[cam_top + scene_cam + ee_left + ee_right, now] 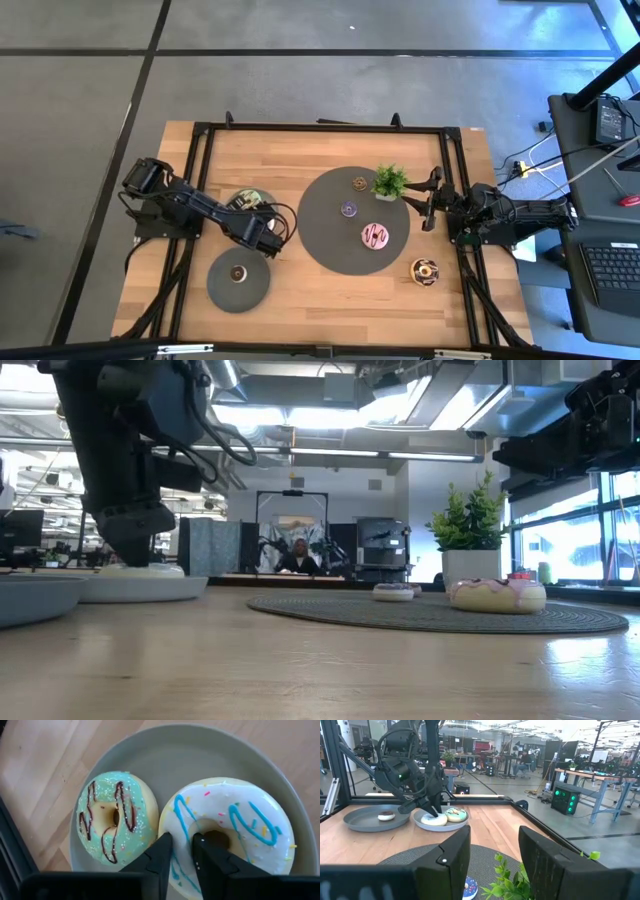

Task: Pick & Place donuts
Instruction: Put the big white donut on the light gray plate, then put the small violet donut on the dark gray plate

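Observation:
My left gripper (182, 840) is down over the small grey plate (210, 750) on the table's left side and shut on the cream donut with blue icing (250, 825). A pale-green donut (112, 822) lies flat beside it on the same plate. My right gripper (492, 845) hangs open and holding nothing at the right edge of the big dark mat (330, 245), next to the plant. Flat on that mat lie a pink donut (377, 235), a tiny purple one (349, 209) and a tiny brown one (359, 182). A chocolate-sprinkled donut (425, 270) sits on the bare wood. My left gripper pinches the cream donut's ring wall (182, 822) from above, pointing down. One finger (207, 857) stands at the hole and the other (160, 855) outside, in the gap toward the green donut. The donut lies flat on the plate.
A second grey plate (225, 292) near the table's near-left corner holds a small brown donut (238, 272). A potted plant (390, 182) stands on the mat's far right part, close to my right gripper. A black frame runs round the table.

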Motion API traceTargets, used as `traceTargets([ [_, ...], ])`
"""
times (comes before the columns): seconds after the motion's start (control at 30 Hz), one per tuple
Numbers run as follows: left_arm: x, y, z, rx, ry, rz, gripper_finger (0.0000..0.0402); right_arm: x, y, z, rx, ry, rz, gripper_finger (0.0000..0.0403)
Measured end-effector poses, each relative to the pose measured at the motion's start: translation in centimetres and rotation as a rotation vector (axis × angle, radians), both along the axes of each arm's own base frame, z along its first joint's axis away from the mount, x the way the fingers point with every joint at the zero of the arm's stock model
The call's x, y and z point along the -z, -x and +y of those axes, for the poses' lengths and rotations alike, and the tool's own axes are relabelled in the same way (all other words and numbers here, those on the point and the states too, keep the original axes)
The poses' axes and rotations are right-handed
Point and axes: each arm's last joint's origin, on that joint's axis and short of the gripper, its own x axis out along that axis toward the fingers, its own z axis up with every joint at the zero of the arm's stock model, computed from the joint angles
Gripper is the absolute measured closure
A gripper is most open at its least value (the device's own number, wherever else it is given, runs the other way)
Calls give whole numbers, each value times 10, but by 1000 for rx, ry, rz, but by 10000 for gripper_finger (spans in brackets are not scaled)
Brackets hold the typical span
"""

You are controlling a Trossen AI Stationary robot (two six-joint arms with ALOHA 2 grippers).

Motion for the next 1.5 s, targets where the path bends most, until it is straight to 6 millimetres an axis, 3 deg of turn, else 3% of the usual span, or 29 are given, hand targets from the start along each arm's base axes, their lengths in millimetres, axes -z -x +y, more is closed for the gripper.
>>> traceTargets([
  [0.4, 0, 0, 0, 5, -8, 3, 254, 0, 0, 0, 0, 0, 0, 234],
  [0.67, -7, 2, 1, 0, 0, -23, 249, 0, 0, 0, 0, 0, 0, 234],
  [0.9, -27, 2, 3, 11, -18, -165, 253, 0, 0, 0, 0, 1, 0, 234],
  [1.0, -36, -12, 3, 77, -27, -318, 249, 0, 0, 0, 0, 1, 0, 234],
  [1.27, -55, -65, 10, 510, 71, -597, 240, 0, 0, 0, 0, 0, -1, 234],
  [1.5, -55, -83, 28, 598, 61, -691, 244, 0, 0, 0, 3, 43, 10, 234],
])
